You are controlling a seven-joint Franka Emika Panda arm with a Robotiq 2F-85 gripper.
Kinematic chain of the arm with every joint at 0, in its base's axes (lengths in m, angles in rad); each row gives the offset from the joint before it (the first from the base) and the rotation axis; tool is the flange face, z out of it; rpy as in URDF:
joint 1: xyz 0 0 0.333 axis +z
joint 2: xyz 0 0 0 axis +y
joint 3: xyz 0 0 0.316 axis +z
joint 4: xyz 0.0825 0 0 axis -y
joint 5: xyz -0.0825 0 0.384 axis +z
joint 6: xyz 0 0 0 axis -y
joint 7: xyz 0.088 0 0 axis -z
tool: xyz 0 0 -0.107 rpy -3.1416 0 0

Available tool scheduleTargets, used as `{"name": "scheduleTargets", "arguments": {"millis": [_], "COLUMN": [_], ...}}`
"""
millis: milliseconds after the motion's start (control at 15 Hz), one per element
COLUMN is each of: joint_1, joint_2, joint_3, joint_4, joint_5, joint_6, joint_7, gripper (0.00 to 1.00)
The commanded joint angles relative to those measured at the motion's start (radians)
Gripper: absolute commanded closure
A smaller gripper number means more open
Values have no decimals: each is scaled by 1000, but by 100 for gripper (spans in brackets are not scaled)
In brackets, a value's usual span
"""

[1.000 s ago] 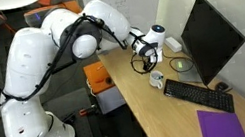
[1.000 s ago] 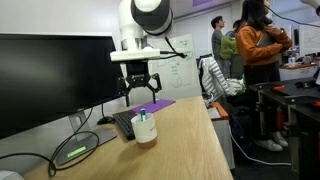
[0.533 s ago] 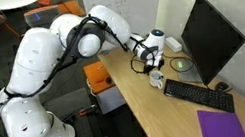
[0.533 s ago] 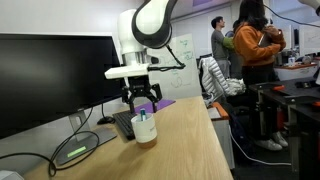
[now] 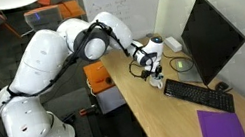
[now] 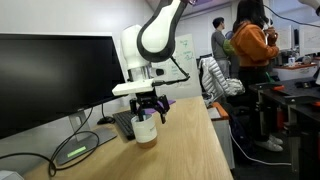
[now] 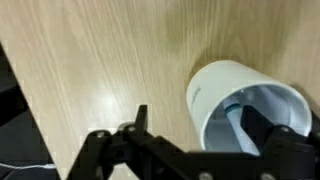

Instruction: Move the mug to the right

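The small white mug [image 5: 156,81] stands on the wooden desk [image 5: 162,117] near the keyboard's end; it also shows in an exterior view [image 6: 146,131]. In the wrist view the mug [image 7: 222,92] is upright, with a bluish object inside. My gripper [image 5: 150,69] hangs right over the mug in both exterior views [image 6: 148,110]. In the wrist view the gripper [image 7: 200,122] is open. One finger is inside the mug's mouth and the other is outside its wall on the desk side. The handle is hidden.
A black monitor [image 5: 209,38] and black keyboard [image 5: 198,96] stand behind the mug. A black cable lies by the monitor's foot. A purple folder [image 5: 221,124] lies further along the desk. People stand at the back [image 6: 255,45].
My gripper has come down from above the mug until its fingers reach the mug's rim. The mug has not moved.
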Motion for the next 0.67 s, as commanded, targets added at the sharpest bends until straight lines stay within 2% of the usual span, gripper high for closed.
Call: {"name": "scheduleTargets", "arguments": {"millis": [0,67,600], "joint_1": [-25,-29,-39], "joint_2": [38,44,37], "joint_3": [30,37,41], "joint_4": [62,68,67], "joint_5": [2,4,10], "joint_6": [-46,-51,-42], "joint_7": [3,-6,10], "gripper": [25,26,86]}}
